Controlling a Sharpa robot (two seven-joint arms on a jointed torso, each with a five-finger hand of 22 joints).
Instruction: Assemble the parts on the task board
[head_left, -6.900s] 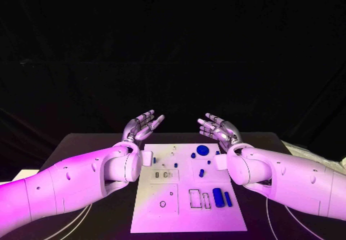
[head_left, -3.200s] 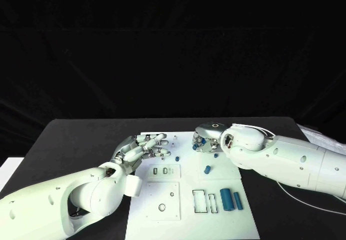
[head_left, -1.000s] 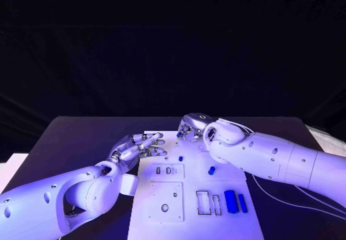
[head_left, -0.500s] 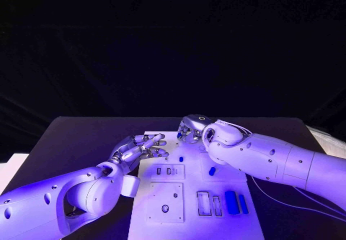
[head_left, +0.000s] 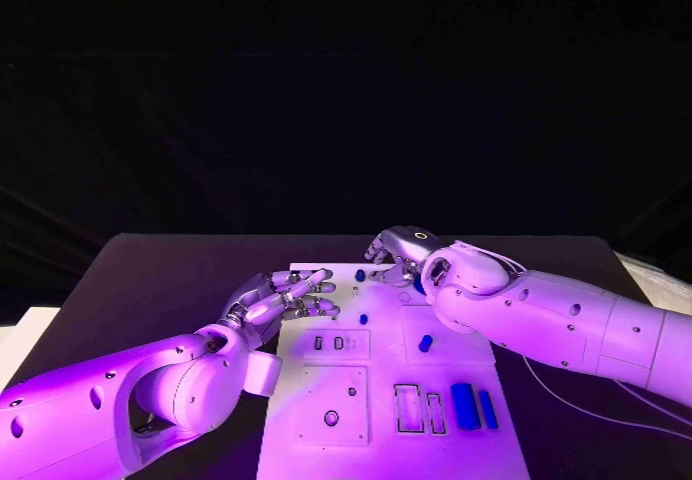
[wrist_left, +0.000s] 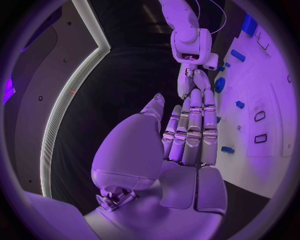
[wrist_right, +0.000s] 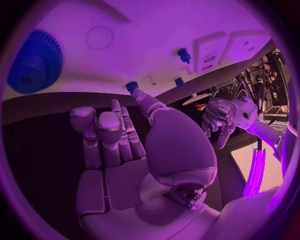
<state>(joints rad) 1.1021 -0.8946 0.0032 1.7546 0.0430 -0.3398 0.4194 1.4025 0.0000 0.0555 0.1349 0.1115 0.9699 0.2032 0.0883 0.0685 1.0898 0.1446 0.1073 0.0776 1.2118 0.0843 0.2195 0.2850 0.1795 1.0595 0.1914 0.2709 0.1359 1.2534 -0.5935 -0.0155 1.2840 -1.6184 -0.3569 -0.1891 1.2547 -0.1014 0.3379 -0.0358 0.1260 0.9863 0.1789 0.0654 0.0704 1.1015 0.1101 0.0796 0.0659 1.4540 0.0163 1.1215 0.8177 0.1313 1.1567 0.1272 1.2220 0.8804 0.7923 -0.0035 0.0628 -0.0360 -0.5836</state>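
Reaching over the far edge of the task board (head_left: 378, 395), the right hand (head_left: 392, 258) has drawn slightly back from half a second ago, fingers loosely curled, empty, near a small blue part (head_left: 361, 275). That part seems seated on the far peg. The left hand (head_left: 281, 297) stays at the board's left edge, fingers apart, empty.

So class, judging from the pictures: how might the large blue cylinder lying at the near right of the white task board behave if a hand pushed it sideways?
The large blue cylinder lies on its side on the flat white task board, so it would probably roll rather than slide. It looks like rigid, smooth plastic, so likely stiff, light and a little slippery. The thinner blue rod lies close alongside, so a sideways nudge might knock it.
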